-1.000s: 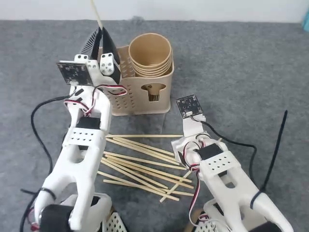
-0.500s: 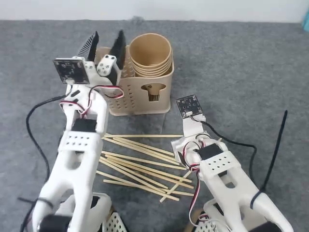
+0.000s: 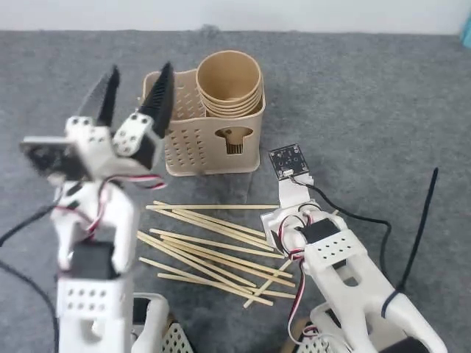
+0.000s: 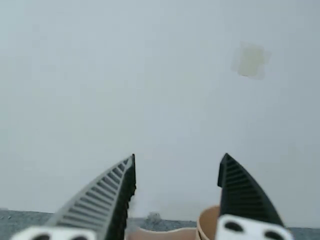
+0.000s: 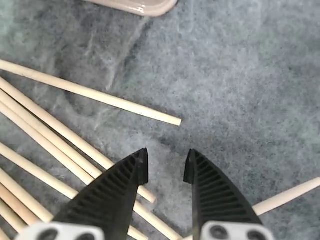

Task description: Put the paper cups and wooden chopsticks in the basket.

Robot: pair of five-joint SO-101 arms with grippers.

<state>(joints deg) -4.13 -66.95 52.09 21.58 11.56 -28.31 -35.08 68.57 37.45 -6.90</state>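
Right tool [image 5: 166, 159] was held low over the counter [image 3: 383, 110], jaws slightly apart and empty. Wooden chopsticks [image 5: 95, 94] were spread just ahead of its tips and off to one side, long axes slanting across its closing line. Left tool [image 3: 140, 77] was raised beside the basket [image 3: 199, 143], gaping wide, empty, well apart from the pile. Paper cups [image 3: 229, 73] were stacked in the basket. Right arm was judged nearer.

surface: grey felt table [image 3: 368, 95] | on it: basket [image 3: 191, 143], scattered chopsticks [image 3: 213, 243]
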